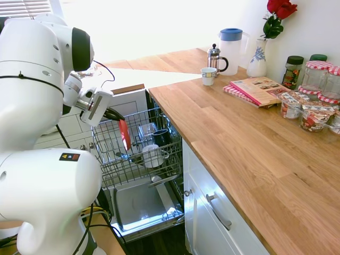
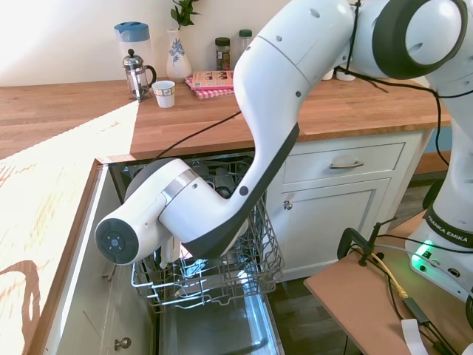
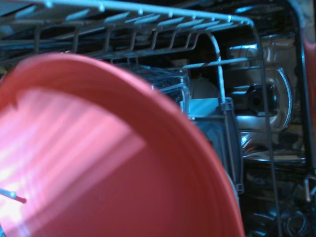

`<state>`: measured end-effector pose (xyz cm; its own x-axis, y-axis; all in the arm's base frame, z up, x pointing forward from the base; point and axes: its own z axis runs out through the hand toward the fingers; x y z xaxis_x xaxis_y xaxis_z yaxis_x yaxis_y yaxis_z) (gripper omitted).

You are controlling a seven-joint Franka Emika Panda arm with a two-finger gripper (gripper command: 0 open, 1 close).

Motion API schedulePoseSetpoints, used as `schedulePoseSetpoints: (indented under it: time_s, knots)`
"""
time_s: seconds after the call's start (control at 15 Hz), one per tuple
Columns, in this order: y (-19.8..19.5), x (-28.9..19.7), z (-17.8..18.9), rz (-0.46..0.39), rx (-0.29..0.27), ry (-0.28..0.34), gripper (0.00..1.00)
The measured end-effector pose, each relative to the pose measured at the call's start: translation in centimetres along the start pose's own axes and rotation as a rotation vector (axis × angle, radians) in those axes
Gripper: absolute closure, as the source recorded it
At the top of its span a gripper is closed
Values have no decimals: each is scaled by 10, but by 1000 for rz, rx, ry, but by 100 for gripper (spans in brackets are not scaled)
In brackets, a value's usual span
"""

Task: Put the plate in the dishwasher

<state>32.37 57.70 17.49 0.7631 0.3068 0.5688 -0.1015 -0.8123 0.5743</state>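
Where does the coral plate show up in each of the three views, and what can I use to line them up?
First exterior view: the plate stands on edge in the wire rack, left of centre, below the gripper.
Second exterior view: only a pink sliver shows under the arm, lower left of centre.
Wrist view: it fills the lower left, blurred.
Shared landmark: the grey wire rack.

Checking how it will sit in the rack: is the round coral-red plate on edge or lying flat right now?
On edge. In the first exterior view the round coral-red plate shows as a thin upright sliver inside the grey wire rack, below the gripper.
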Motion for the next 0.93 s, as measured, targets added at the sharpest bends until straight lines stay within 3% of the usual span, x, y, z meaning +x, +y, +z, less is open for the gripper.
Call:
schedulePoseSetpoints:
  time_s: [0.27, 0.93]
  knots:
    - [8, 26, 15, 21, 6, -97, 0]
    - [18, 20, 43, -10, 17, -267, 0]
